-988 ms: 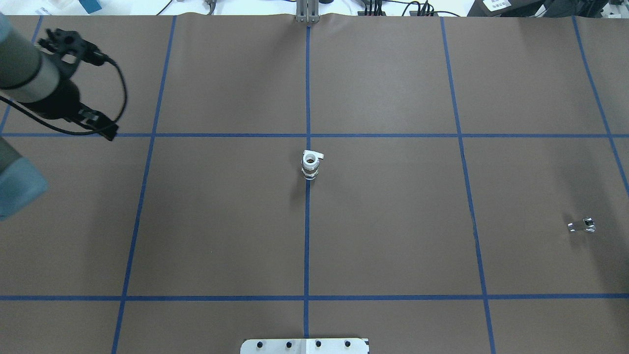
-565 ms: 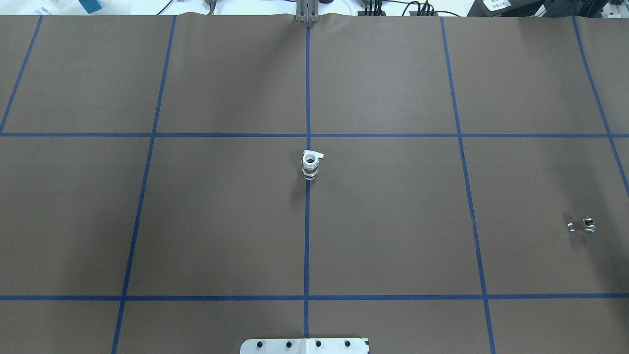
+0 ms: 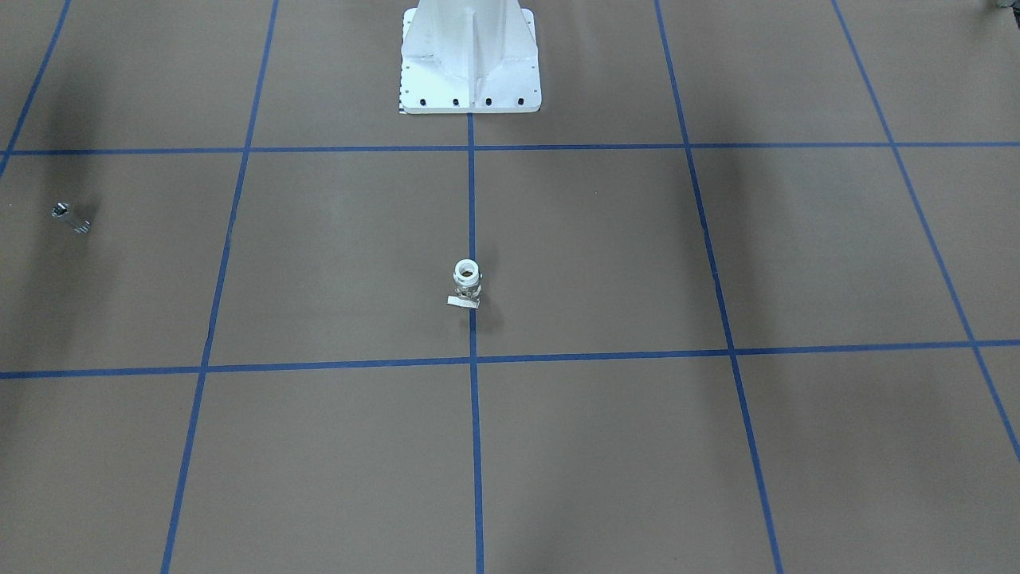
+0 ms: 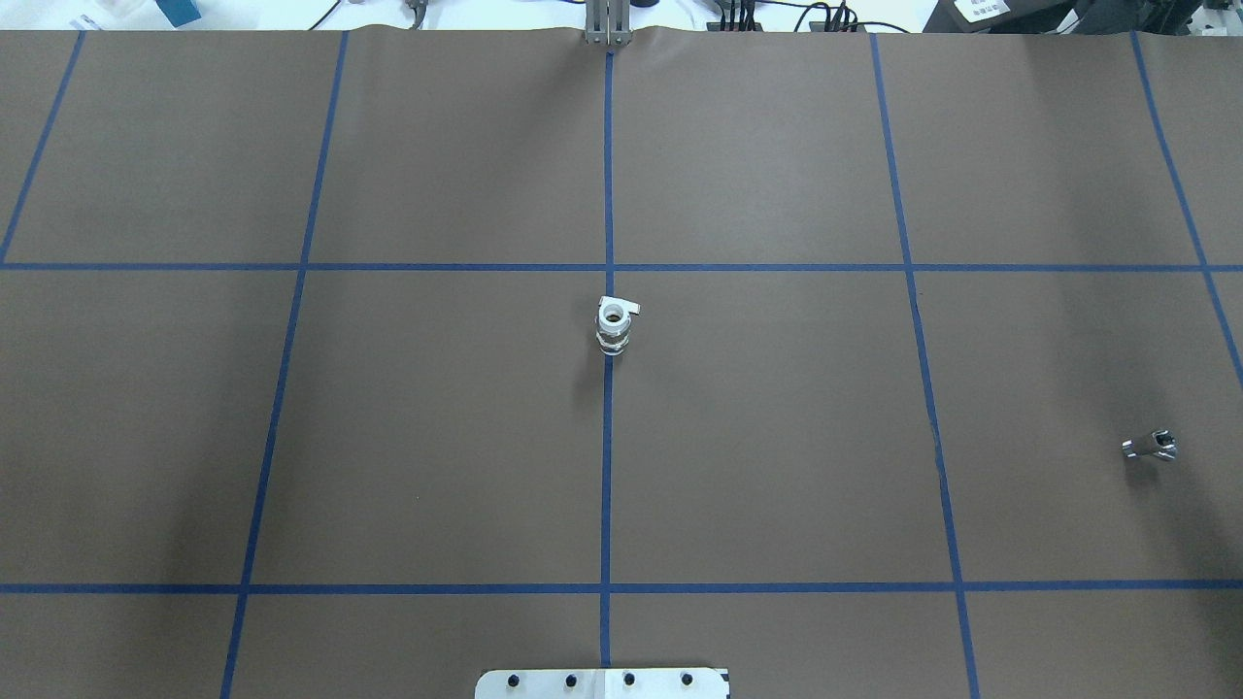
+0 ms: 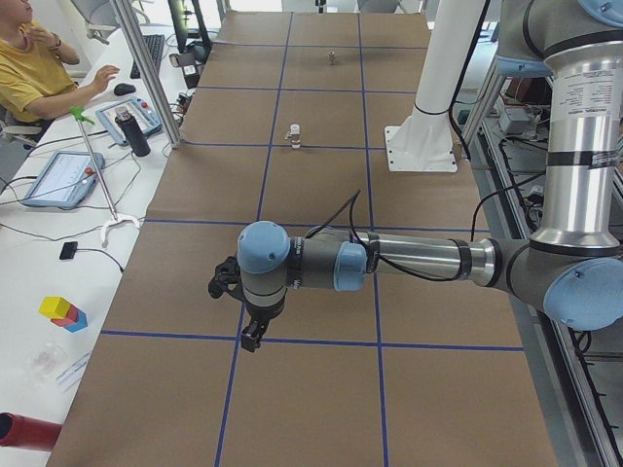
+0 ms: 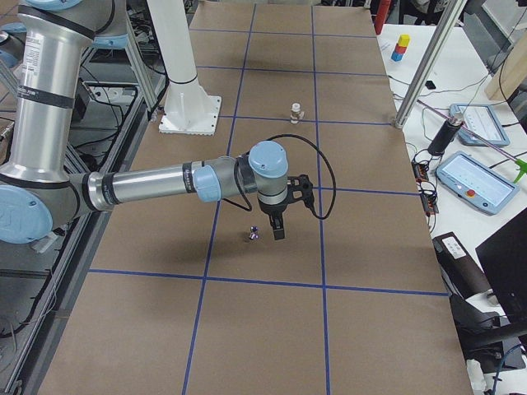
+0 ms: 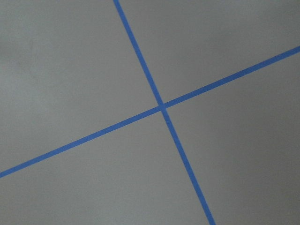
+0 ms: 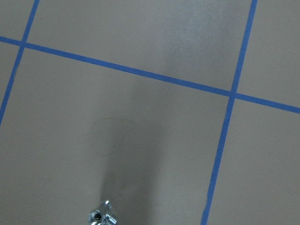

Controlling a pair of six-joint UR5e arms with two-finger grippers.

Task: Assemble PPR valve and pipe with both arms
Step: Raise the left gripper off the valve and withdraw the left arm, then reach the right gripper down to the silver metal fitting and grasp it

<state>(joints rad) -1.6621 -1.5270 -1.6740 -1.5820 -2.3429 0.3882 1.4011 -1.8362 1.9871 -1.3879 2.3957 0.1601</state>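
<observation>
The PPR valve [image 4: 614, 325] stands upright at the table's middle on a blue tape line, white ring on top; it also shows in the front view [image 3: 466, 283]. The pipe [image 4: 1150, 447] stands upright far off on my right; the right wrist view shows it at its bottom edge [image 8: 102, 217]. My left gripper [image 5: 249, 339] shows only in the exterior left view, hanging above the mat far from the valve; I cannot tell its state. My right gripper [image 6: 277, 231] shows only in the exterior right view, just beside the pipe [image 6: 254, 234]; I cannot tell its state.
The white bolted pedestal [image 3: 470, 72] stands at the robot's edge of the table. Blue tape lines grid the brown mat [image 4: 777, 437]. A seated operator [image 5: 29, 68], tablets and a dark bottle [image 5: 135, 133] are on the side bench.
My left arm was in the overhead view's upper left a second ago and has gone out of that view. The valve and the pipe have not moved.
</observation>
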